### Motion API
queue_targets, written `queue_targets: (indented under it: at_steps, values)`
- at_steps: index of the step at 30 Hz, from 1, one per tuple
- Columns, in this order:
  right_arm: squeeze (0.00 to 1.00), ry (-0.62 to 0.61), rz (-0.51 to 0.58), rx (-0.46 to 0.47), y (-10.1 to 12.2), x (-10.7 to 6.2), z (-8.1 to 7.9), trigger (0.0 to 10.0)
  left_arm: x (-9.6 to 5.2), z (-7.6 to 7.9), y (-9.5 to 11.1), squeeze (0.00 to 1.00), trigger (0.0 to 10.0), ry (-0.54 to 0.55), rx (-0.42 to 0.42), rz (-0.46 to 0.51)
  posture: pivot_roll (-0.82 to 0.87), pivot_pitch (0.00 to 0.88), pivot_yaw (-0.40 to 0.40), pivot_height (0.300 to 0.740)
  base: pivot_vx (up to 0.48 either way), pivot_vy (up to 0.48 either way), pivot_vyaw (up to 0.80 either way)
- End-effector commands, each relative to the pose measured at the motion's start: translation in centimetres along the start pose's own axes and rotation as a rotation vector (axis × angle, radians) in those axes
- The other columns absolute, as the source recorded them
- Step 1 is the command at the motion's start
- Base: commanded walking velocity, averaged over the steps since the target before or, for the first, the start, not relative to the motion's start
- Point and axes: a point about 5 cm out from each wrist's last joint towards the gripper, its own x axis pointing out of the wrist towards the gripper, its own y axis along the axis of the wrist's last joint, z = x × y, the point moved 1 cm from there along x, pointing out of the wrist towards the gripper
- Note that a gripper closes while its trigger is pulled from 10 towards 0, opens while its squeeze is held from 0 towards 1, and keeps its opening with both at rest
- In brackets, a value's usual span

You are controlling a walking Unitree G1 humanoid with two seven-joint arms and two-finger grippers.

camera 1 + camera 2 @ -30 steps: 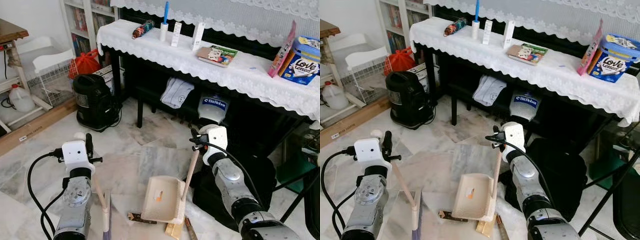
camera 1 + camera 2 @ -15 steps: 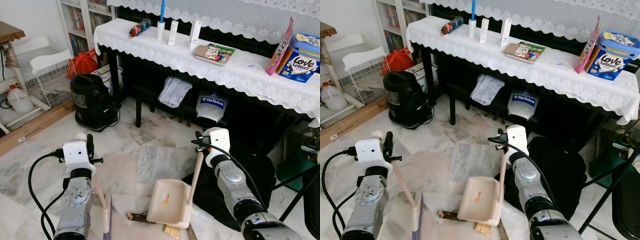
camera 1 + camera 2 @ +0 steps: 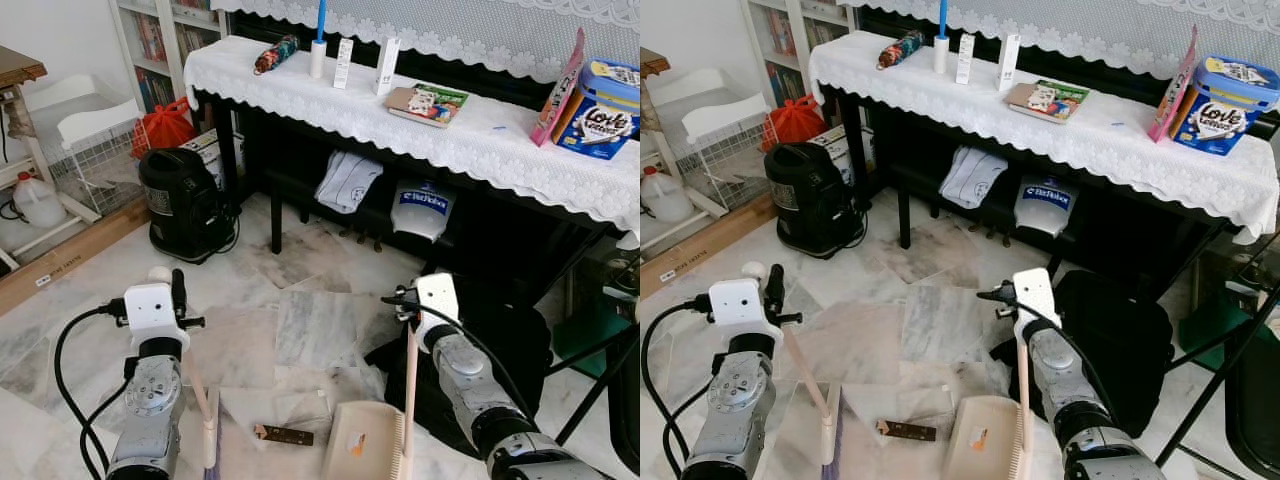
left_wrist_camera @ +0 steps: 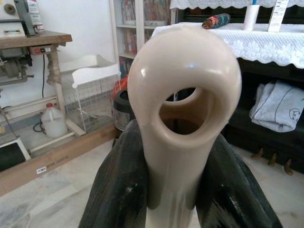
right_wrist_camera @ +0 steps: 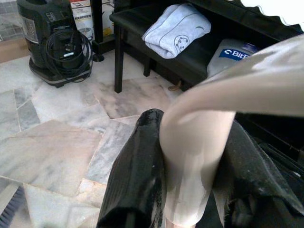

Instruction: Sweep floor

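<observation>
Left gripper [image 4: 183, 190] clamped on broom handle [image 4: 183, 118], right gripper [image 5: 190, 190] gripping dustpan handle [image 5: 199, 156], dustpan [image 3: 980, 445] at six o'clock below it, brown debris [image 3: 905, 430] at nine o'clock of the pan

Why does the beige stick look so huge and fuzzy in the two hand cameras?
Left wrist view: the broom handle sits right at the lens, so it looms soft-edged while the room behind stays sharp. Right wrist view: the dustpan handle is equally close and blurred.

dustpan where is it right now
In the eye views the dustpan sits on the floor, low centre, just right of the brown scrap, its handle held by the right gripper.
</observation>
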Motion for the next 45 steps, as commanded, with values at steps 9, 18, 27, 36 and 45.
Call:
queue_targets:
  at_steps: [9, 18, 27, 36, 45]
  values:
    - [0.00, -0.008, -0.003, -0.017, 0.2, 0.1, 0.1, 10.0, 0.3, 0.4, 0.0, 0.00, 10.0, 0.010, -0.165, -0.034, 0.02, 0.033, -0.079, 0.740, 0.000, 0.000, 0.00]
    - [0.00, 0.006, -0.005, -0.006, 0.2, 0.3, -0.9, 10.0, 0.5, -0.6, -0.5, 0.00, 10.0, 0.044, -0.277, -0.085, 0.04, 0.039, -0.068, 0.740, 0.000, 0.000, 0.00]
    - [0.00, 0.019, -0.014, -0.012, 0.2, 0.3, -1.1, 10.0, 0.6, -0.4, -0.9, 0.00, 10.0, 0.017, -0.309, -0.137, 0.03, 0.028, -0.084, 0.740, 0.000, 0.000, 0.00]
    - [0.00, 0.023, -0.006, -0.017, 0.4, 0.5, -1.6, 10.0, 1.5, -3.4, 2.2, 0.00, 10.0, 0.113, -0.327, 0.029, -0.01, 0.000, -0.056, 0.740, 0.000, 0.000, 0.00]
    - [0.00, 0.010, 0.011, 0.010, 0.5, 0.4, -1.9, 10.0, 2.6, -5.6, 4.8, 0.00, 10.0, 0.165, -0.192, 0.153, 0.00, 0.021, -0.005, 0.740, 0.000, 0.000, 0.00]
